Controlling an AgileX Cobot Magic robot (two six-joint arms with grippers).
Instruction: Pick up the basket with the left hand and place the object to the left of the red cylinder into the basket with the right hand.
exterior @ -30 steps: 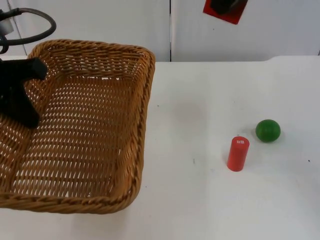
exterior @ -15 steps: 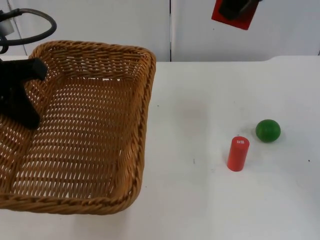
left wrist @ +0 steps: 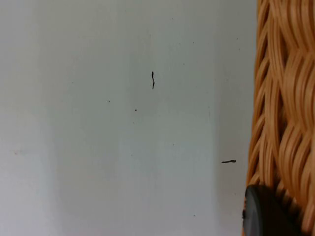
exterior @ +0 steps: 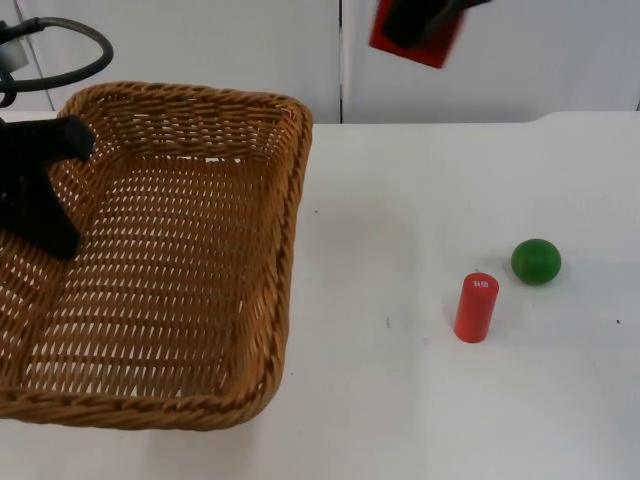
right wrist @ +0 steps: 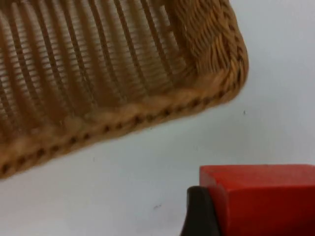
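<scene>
While left tool point(exterior: 40, 190) pinches basket point(exterior: 180, 250) rim, right tool point(exterior: 425, 15) grips red block point(exterior: 410, 35), red cylinder point(exterior: 476, 307) label unreadable

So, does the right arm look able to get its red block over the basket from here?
Probably yes: the right gripper holds the red block in the air beside the basket's open top, nothing stands between, and the left gripper grips the left wall.
</scene>
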